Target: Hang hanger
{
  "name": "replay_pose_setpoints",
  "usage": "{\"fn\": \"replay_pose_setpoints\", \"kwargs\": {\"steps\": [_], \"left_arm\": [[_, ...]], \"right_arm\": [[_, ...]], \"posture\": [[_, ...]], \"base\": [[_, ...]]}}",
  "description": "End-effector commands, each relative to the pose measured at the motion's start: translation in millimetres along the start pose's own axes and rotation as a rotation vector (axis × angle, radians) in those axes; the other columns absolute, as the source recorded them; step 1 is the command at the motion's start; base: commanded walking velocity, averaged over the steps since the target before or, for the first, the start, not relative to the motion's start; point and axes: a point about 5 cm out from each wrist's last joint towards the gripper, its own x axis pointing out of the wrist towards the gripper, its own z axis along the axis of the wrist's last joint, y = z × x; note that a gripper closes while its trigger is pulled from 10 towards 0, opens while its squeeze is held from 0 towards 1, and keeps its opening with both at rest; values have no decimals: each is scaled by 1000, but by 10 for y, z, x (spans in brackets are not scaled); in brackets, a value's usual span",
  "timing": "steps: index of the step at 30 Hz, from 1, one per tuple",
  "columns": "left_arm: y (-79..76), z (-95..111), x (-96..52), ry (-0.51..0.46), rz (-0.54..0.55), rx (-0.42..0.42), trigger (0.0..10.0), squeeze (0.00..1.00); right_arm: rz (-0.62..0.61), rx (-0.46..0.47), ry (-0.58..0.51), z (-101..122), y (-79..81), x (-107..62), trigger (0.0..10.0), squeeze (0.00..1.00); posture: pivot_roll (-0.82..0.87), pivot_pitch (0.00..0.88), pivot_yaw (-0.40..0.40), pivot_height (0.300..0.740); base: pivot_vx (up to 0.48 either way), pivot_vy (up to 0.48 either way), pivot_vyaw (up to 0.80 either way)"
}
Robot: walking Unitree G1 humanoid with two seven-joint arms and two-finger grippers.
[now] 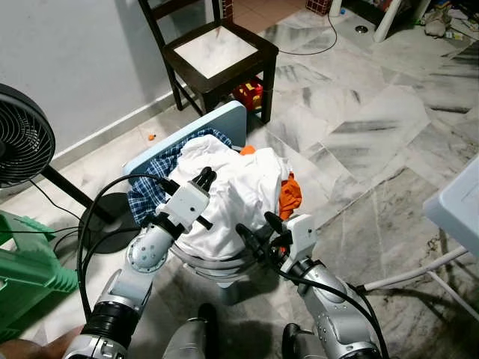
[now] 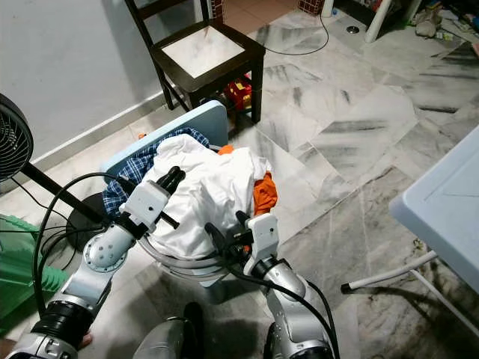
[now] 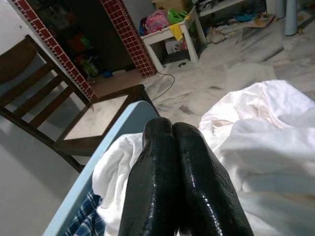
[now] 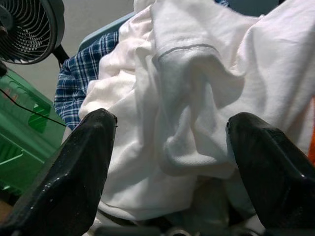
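White shirt (image 1: 232, 194) heaped on a laundry basket (image 1: 217, 268), plaid cloth (image 1: 153, 179) on its left, orange cloth (image 1: 290, 191) on its right. Left gripper (image 1: 206, 178) pressed closed over the pile's left side. Right gripper (image 1: 254, 233) spread wide at the near edge, holding nothing. Can't spot any hanger.

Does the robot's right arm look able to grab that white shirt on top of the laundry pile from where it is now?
Probably yes. The right gripper is open, its fingers spread wide right at the near edge of the white shirt, with nothing between them. The left gripper is shut, above the pile.
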Motion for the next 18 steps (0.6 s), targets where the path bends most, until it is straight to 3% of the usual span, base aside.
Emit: {"fn": "replay_pose_setpoints", "kwargs": {"steps": [1,5,6,7,12,18], "left_arm": [[0,-33,-43,21,-11,9,10000,0],[-4,-29,-31,19,-17,7,10000,0],[-6,-27,-28,19,-18,7,10000,0],[-9,-25,-24,18,-19,6,10000,0],[-28,-14,-13,17,-26,5,10000,0],[-21,-17,-29,18,-26,4,10000,0]], "right_arm": [[8,-5,28,-73,87,20,10000,0],[-15,-59,65,-133,100,59,10000,0],[-24,-73,70,-139,91,74,1647,0],[-30,-83,72,-141,86,89,0,0],[-61,-181,69,-102,78,174,0,0],[-98,-206,41,-67,22,159,0,0]], "posture": [[8,277,75,740],[4,277,81,740],[3,276,79,740],[3,276,79,740],[8,274,74,740],[16,276,66,740]], "base": [[0,0,0],[0,0,0],[0,0,0],[0,0,0],[0,0,0],[0,0,0]]}}
